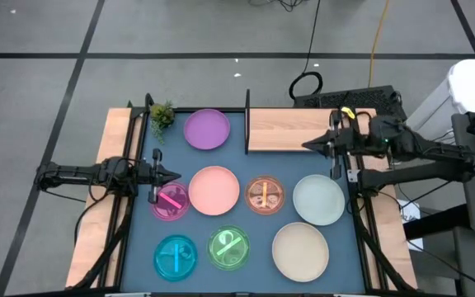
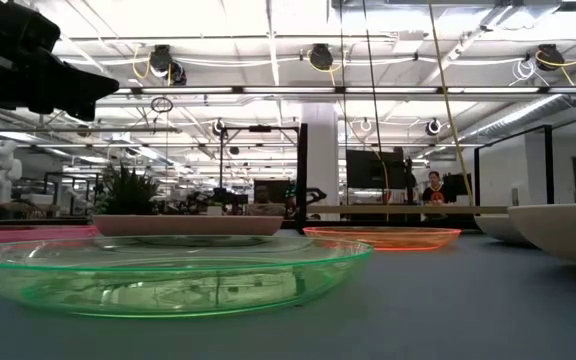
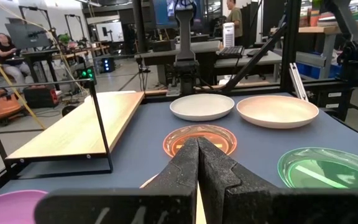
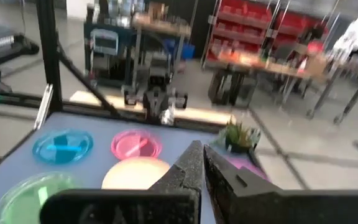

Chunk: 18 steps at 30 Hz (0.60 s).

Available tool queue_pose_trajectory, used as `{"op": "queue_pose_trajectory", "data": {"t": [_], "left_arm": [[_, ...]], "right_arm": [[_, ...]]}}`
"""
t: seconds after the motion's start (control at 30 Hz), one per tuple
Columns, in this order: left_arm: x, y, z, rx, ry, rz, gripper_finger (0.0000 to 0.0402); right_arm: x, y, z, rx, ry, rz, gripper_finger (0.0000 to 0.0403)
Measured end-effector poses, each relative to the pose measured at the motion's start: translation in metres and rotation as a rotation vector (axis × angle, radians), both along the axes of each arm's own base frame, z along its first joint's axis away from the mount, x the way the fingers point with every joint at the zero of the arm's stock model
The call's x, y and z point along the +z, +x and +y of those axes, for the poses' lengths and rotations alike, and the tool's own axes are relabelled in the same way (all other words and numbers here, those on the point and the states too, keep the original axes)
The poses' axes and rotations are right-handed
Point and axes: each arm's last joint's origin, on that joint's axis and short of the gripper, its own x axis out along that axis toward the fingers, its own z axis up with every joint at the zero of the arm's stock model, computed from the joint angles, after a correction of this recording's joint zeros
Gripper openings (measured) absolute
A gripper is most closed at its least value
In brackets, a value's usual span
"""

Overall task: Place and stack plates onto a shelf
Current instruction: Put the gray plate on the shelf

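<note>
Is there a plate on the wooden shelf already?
No, the wooden shelf is bare in the high view, and plates such as the purple plate lie on the blue table.

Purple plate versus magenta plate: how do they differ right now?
The purple plate is larger and opaque; the magenta plate is smaller, translucent, with a stick-like piece in it. The purple plate lies beside the shelf, the magenta plate under the shut left gripper. Both are round and still on the table.

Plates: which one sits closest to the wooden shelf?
The purple plate. It lies just beside the shelf, at the same far end of the table near the small plant; every other plate sits in the rows nearer the front.
</note>
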Motion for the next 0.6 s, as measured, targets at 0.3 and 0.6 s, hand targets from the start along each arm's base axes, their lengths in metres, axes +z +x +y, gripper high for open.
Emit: {"op": "queue_pose_trajectory", "data": {"t": [0.3, 0.6], "left_arm": [[0.000, 0.000, 0.000, 0.000, 0.000, 0.000, 0.0003], [0.000, 0.000, 0.000, 0.000, 0.000, 0.000, 0.0003]], "right_arm": [[0.043, 0.025, -0.001, -0.050, 0.242, 0.085, 0.0000], [0.030, 0.058, 0.012, -0.003, 0.273, 0.188, 0.0000]]}}
